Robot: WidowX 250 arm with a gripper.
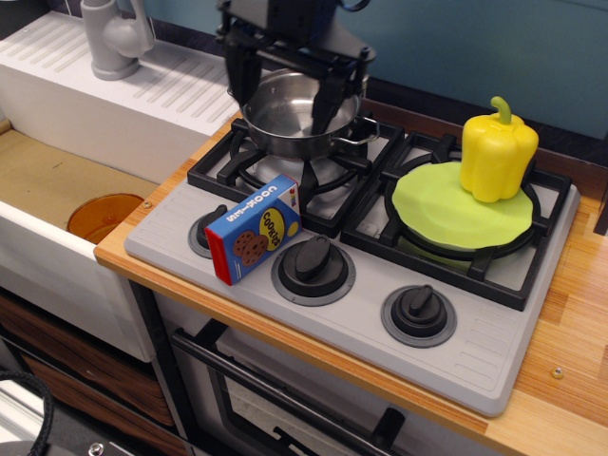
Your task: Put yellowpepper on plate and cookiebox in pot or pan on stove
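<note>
The yellowpepper (498, 152) stands upright on the back edge of the lime-green plate (456, 214), which lies on the right burner of the grey stove (475, 342). The blue cookiebox (253, 229) rests tilted on the stove's front left, by the leftmost knob. The steel pot (296, 112) sits on the left burner. My gripper (281, 95) hangs open over the pot, its two dark fingers spread wide with nothing between them, above and behind the cookiebox.
A sink basin lies to the left with an orange-brown disc (104, 215) in it. A grey faucet (114, 38) stands at the back left. Three black knobs (313, 261) line the stove front. Wooden counter (579, 313) runs along the right.
</note>
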